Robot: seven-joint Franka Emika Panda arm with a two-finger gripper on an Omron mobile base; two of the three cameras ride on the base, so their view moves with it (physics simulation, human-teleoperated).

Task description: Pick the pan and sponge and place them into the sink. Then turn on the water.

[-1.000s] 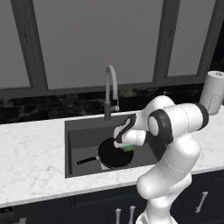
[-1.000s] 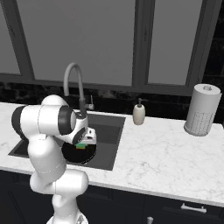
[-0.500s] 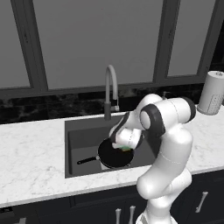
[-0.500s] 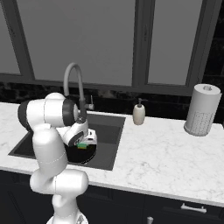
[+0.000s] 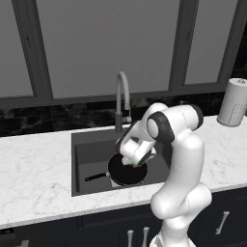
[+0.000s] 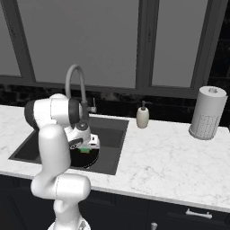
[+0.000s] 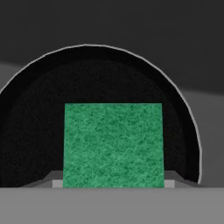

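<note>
The black pan (image 5: 120, 174) lies in the dark grey sink (image 5: 87, 149), its handle (image 5: 96, 177) pointing left. My gripper (image 5: 135, 162) hangs low over the pan, shut on the green sponge (image 5: 137, 166). From the hand, the sponge (image 7: 113, 144) sits squarely between my two finger tips (image 7: 55, 182), with the pan's round rim (image 7: 131, 54) around and behind it. From the right, the gripper (image 6: 83, 144) holds the sponge (image 6: 84, 149) just above the pan (image 6: 86, 159) in the sink (image 6: 112, 134). I cannot tell whether the sponge touches the pan's bottom. No water runs from the gooseneck faucet (image 5: 121, 96).
The faucet (image 6: 74, 83) rises behind the sink, with its lever on the side. A soap dispenser (image 6: 143, 117) and a paper towel roll (image 6: 206, 113) stand on the white marble counter (image 6: 170, 157) to the right. Windows run along the back wall.
The arm has swung left and the hand has moved a little left and down over the pan, with the sponge still between the fingers.
</note>
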